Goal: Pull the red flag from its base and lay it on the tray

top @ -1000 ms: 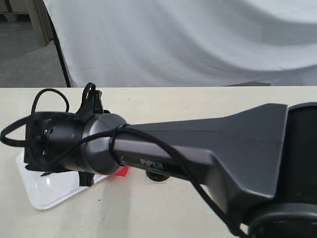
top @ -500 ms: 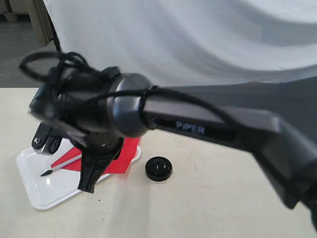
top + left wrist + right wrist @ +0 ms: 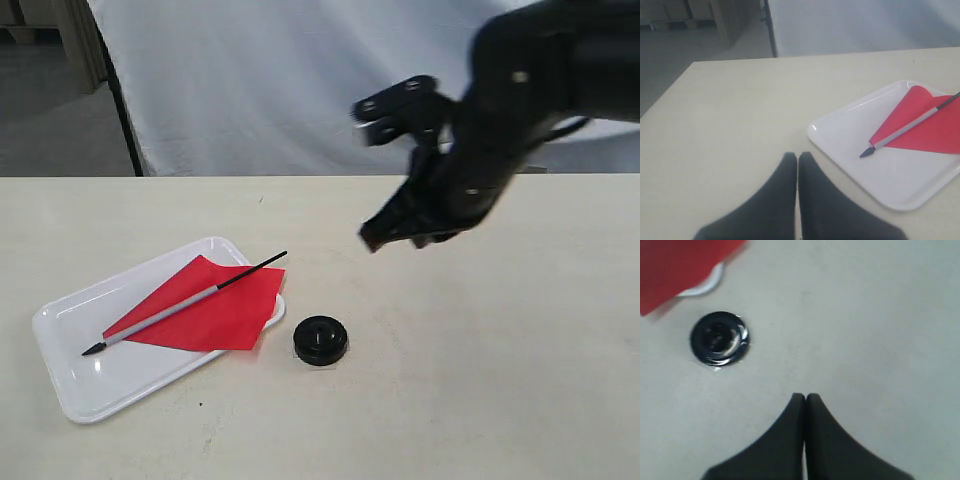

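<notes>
Flag [image 3: 210, 315] lies flat on the tray [image 3: 100, 375], stick diagonal, one cloth corner over the tray's rim. Base [image 3: 320, 340] sits just beside the tray. Your right gripper [image 3: 805, 397] has its jaws together and empty, and looks well off the tray, though it's blurred. Left gripper [image 3: 797, 156] is also pinched together, nearer the tray.

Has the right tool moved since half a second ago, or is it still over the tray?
Yes. The right tool has swung from left of the base, over the tray, to above and right of the base.
</notes>
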